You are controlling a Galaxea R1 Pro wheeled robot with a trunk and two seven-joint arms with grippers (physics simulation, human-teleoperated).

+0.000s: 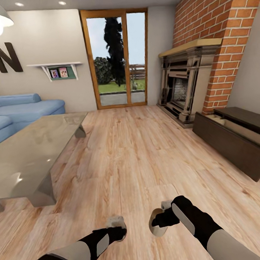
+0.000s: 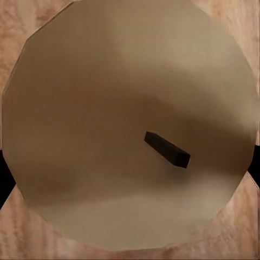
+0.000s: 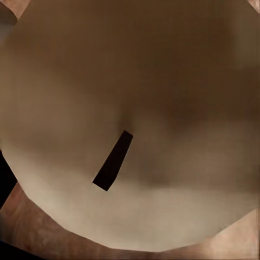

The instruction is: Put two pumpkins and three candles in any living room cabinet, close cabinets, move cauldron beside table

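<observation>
carrying a candle [image 1: 115, 221] in the left end effector [image 1: 118, 228] and another candle [image 1: 157, 222] in the right end effector [image 1: 164, 217] (both clamped); the open cabinet [image 1: 231, 142] lies far right, nearer the right arm.

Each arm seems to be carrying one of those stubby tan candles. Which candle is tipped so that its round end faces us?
The candle in the right gripper: that candle shows its round tan face. The left gripper's candle shows only a pale upper edge.

Tan candle [image 2: 108, 108], black wick [image 2: 167, 149]; dark brown cabinet [image 1: 232, 146]; grey glossy table [image 1: 27, 156]
</observation>
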